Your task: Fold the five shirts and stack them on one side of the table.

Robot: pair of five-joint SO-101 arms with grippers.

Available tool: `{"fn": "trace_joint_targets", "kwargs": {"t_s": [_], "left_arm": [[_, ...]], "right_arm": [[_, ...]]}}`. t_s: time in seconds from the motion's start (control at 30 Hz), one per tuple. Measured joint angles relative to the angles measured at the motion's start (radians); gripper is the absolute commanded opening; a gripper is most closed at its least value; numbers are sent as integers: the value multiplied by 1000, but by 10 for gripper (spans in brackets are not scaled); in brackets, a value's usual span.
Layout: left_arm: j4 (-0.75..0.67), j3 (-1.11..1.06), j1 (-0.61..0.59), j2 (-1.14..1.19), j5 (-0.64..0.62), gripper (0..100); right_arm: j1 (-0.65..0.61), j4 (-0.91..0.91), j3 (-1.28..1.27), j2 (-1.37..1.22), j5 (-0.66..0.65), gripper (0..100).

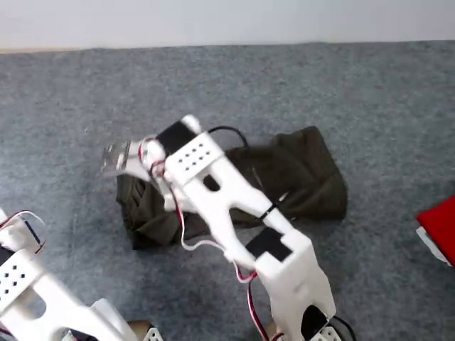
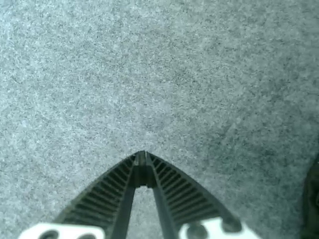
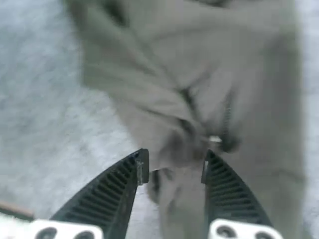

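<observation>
The right gripper (image 3: 175, 158) holds its fingers (image 3: 117, 191) parted, gripping nothing. Crumpled dark olive shirt (image 3: 199, 74) fabric lies between and just beyond their tips. The left gripper (image 2: 144, 160) is closed and empty over grey carpet (image 2: 149, 59), well apart from the shirt.

light: bright, even | shadows: soft, faint beneath right arm (image 1: 234, 206)

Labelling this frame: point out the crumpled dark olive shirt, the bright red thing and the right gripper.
Crumpled dark olive shirt (image 1: 306, 177): high view, its right half.
Bright red thing (image 1: 442, 229): high view, its red face.
Right gripper (image 3: 174, 162): right wrist view, midway between fingertips.
</observation>
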State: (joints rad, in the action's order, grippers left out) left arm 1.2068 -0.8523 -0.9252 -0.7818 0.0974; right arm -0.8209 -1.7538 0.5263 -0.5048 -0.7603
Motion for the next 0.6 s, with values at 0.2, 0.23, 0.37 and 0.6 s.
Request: {"fn": "trace_joint_targets", "kwargs": {"t_s": [0.2, 0.23, 0.37, 0.6], "left_arm": [[0, 0, 0, 0, 0, 3], [0, 0, 0, 0, 0, 3], [0, 0, 0, 0, 0, 3], [0, 0, 0, 0, 0, 3]], "right_arm": [[-48, 100, -189, 8, -21, 191], [-57, 124, -207, 8, -21, 191], [-98, 219, -265, 8, -21, 191], [-140, 318, -276, 8, -21, 191]]}}
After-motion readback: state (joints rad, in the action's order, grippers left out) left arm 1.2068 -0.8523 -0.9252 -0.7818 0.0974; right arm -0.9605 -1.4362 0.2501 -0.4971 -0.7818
